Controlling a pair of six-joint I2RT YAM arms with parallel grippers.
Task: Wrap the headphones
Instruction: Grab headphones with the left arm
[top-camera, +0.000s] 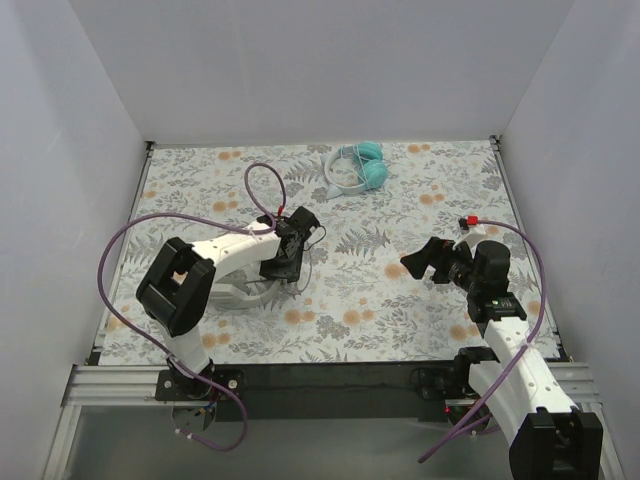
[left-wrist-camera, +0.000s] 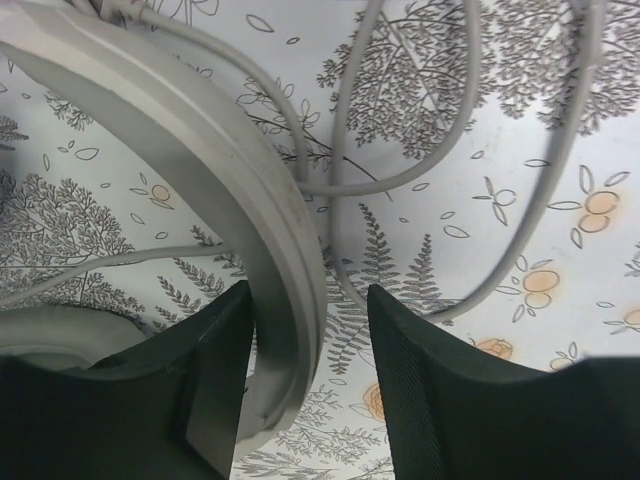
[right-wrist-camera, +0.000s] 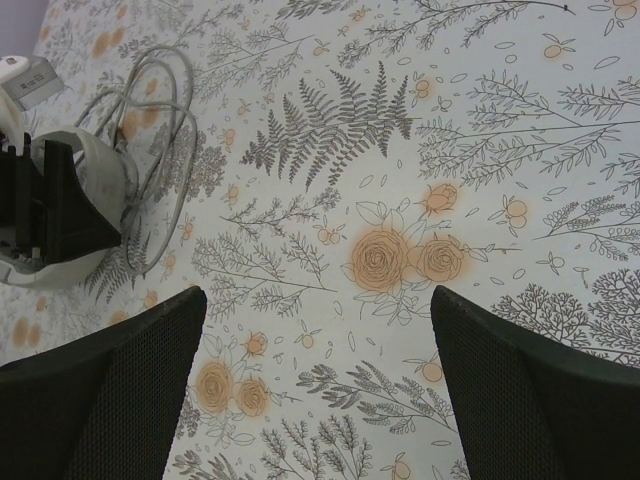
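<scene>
The left hand (left-wrist-camera: 308, 330) stands open astride the headband of the grey headphones (left-wrist-camera: 190, 140), toward the near left corner of the counter (top-camera: 400, 330), and grips nothing. The right hand (right-wrist-camera: 318, 310) gapes empty, and the teal headphones (top-camera: 366, 168) lie by the far edge. Closing here could pinch the loose cable (left-wrist-camera: 560, 200) and drag the loops apart.

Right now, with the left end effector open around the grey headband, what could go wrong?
1. The left end effector sits off-centre on the headband of the white-grey headphones; closing may twist it or let it slip.
2. The thin grey cable lies in loose loops beside the fingers and could get pinched or snagged.
3. The right end effector hangs open well away, so nothing steadies the headphones.
</scene>
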